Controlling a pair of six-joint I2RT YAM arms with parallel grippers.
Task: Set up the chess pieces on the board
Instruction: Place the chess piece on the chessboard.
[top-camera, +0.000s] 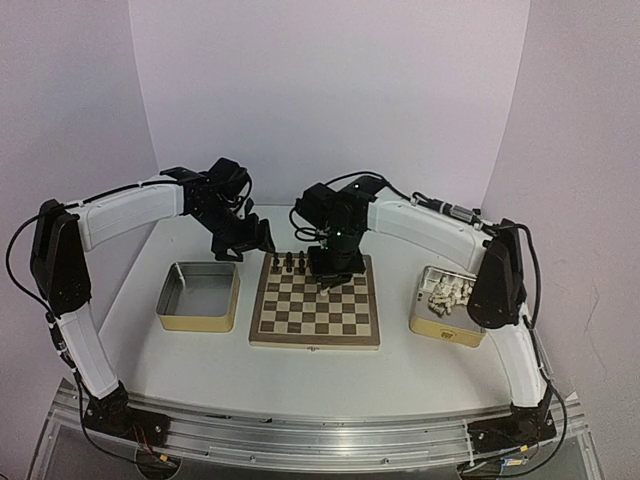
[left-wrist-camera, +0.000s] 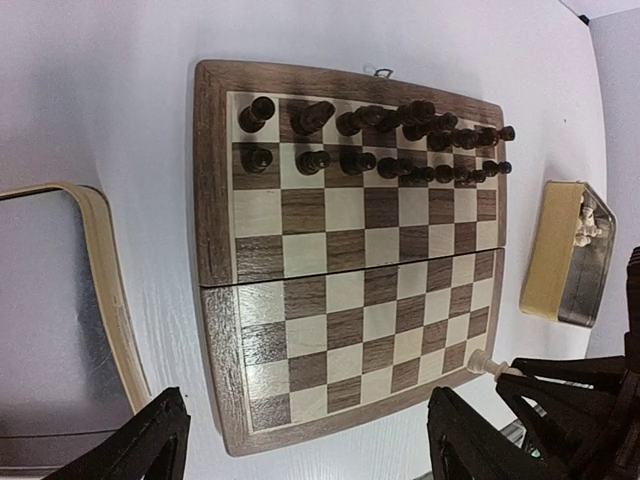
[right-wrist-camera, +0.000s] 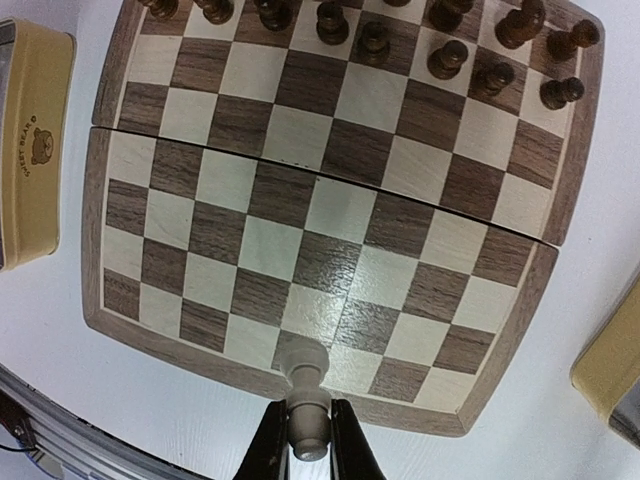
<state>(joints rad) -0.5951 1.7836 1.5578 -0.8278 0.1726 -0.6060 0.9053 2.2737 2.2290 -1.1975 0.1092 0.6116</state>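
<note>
The right jaws pinch one cream-white piece (right-wrist-camera: 303, 375) by its head, base free beneath them, probably so it can land flat on the board (right-wrist-camera: 96, 250). It hangs over the near half of the board, opposite the dark figures (right-wrist-camera: 445, 58) ranked at the far edge, which is the side white belongs on. The left jaws gape empty, seemingly keeping clear. Other chess pieces (top-camera: 446, 292) lie in a tin (top-camera: 440, 328). Left of the right jaws, another tin (right-wrist-camera: 35, 150) shows a bear face and lettering resembling "SWEET BEAR".

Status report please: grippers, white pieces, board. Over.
Left gripper open, empty. Right gripper shut on white piece over the board. Dark pieces only on far rows. Spare white pieces in right tin.
</note>
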